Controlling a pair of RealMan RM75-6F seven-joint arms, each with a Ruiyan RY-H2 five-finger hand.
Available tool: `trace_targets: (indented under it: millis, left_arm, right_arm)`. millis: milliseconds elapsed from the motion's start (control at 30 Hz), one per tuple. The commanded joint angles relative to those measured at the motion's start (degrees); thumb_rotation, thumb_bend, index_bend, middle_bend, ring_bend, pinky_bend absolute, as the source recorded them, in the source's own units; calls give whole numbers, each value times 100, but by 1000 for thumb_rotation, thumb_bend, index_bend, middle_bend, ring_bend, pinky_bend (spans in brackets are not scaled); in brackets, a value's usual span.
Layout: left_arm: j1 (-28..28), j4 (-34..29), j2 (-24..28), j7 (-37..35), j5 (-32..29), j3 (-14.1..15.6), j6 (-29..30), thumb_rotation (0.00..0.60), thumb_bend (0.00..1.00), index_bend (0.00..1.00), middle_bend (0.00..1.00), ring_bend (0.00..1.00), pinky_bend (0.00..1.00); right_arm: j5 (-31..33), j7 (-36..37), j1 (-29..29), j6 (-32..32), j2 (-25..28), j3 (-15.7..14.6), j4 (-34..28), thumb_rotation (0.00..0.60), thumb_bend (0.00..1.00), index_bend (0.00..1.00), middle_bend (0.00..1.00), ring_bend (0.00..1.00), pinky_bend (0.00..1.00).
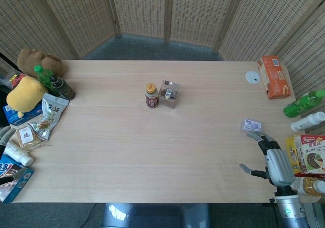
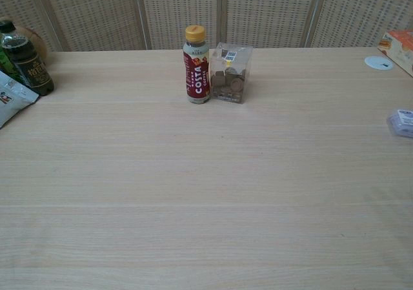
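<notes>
Right now the right hand (image 1: pixel 274 162) sits low over the table (image 1: pixel 152 152) edge, fingers apart, holding nothing. Just beyond its fingertips lies a small white packet (image 1: pixel 251 125), not touching. Well off to its left, mid-table, a Costa bottle (image 2: pixel 197 64) stands upright w/ a clear box (image 2: pixel 230 73) just beside it. Left hand is partly seen at the head view's left edge.

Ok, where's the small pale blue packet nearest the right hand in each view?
Head view: small pale blue packet lies on the table's right side, just beyond the right hand.
Chest view: same packet, cut off at the right edge.
Shared landmark: the Costa bottle, mid-table.
</notes>
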Motion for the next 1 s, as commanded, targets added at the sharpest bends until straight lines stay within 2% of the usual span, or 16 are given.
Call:
trace_targets:
  millis: [33, 200, 300, 433, 667, 833, 1000]
  left_arm:
    - [-12, 8, -17, 22, -14, 9, -37, 600, 0, 23, 0, 0, 0]
    - [-103, 26, -99, 87, -189, -36, -241, 600, 0, 23, 0, 0, 0]
    - [-335, -44, -184, 42, -373, -142, -611, 600, 0, 23, 0, 0, 0]
    - [-907, -376, -218, 204, -754, -450, -1362, 600, 0, 24, 0, 0, 0]
    - [-2069, -758, -632, 1258, -1622, -1078, -2529, 600, 0, 28, 0, 0, 0]
    - [-2899, -571, -1355, 2290, -2321, -1349, -3085, 600, 0, 28, 0, 0, 0]
    - [-3631, -144, -2015, 2997, -2798, -1520, -3433, 600, 0, 18, 0, 0, 0]
  right_arm:
    - [3, -5, 2, -12, -7, -3, 11, 600, 0, 209, 224, 160, 213]
    - [21, 21, 11, -29, -13, 15, 10, 600, 0, 210, 224, 160, 213]
    - [58, 48, 14, -40, -15, 35, 13, 600, 0, 210, 224, 161, 212]
    - [132, 126, 46, -130, -16, 54, 29, 600, 0, 210, 225, 161, 213]
    - [143, 175, 79, -182, -19, 71, 44, 600, 0, 210, 226, 160, 213]
    - [184, 263, 78, -201, 26, 87, 39, 600, 0, 210, 226, 160, 213]
    - [217, 346, 78, -214, 59, 103, 52, 600, 0, 210, 230, 164, 213]
